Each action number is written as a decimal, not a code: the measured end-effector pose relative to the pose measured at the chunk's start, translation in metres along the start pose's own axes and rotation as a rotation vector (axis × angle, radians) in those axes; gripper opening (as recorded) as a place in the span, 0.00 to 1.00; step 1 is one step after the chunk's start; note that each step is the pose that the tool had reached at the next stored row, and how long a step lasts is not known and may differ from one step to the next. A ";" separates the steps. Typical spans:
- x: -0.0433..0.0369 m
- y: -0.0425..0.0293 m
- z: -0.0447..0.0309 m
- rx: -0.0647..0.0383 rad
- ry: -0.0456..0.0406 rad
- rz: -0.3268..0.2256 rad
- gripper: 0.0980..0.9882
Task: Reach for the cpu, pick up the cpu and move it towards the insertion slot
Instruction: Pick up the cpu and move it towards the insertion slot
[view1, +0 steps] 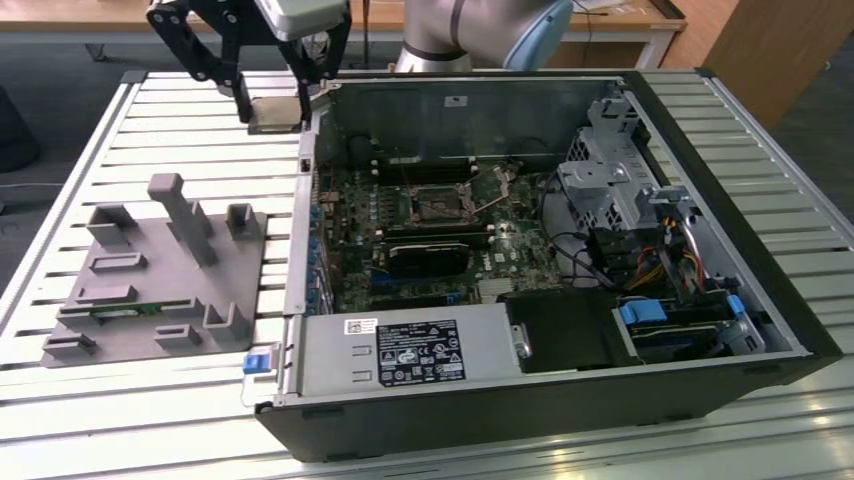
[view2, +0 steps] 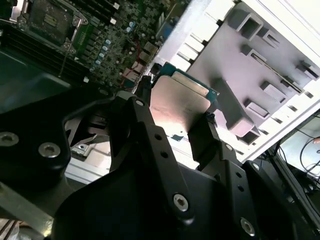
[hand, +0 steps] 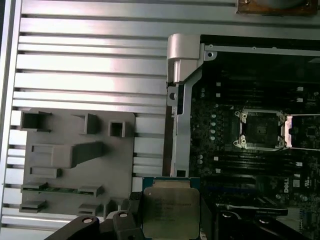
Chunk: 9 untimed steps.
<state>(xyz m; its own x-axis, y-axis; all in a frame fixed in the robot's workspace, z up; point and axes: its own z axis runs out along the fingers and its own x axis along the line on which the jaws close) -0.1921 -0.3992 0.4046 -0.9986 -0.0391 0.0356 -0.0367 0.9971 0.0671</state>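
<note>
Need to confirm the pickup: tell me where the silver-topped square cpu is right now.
The flat silver-topped square cpu is clamped in the black gripper, held above the slatted table just outside the open computer case, at the exterior view's upper left.

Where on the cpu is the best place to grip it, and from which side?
By two opposite thin edges, coming from above its flat face. The cpu is a thin square with a smooth metal top, so only its rim offers purchase. The gripper holds it just so, one finger on each opposite edge, lifted clear above the table beside the case, in the exterior view too.
</note>
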 end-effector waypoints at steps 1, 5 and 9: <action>-0.0028 0.0013 0.0001 0.000 -0.0002 0.000 0.50; -0.0145 0.0063 0.0003 0.000 -0.0008 0.000 0.50; -0.0261 0.0105 0.0004 0.000 -0.0018 0.000 0.50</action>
<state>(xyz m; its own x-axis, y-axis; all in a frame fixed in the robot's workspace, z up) -0.1664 -0.3877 0.4039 -0.9987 -0.0391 0.0338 -0.0368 0.9971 0.0671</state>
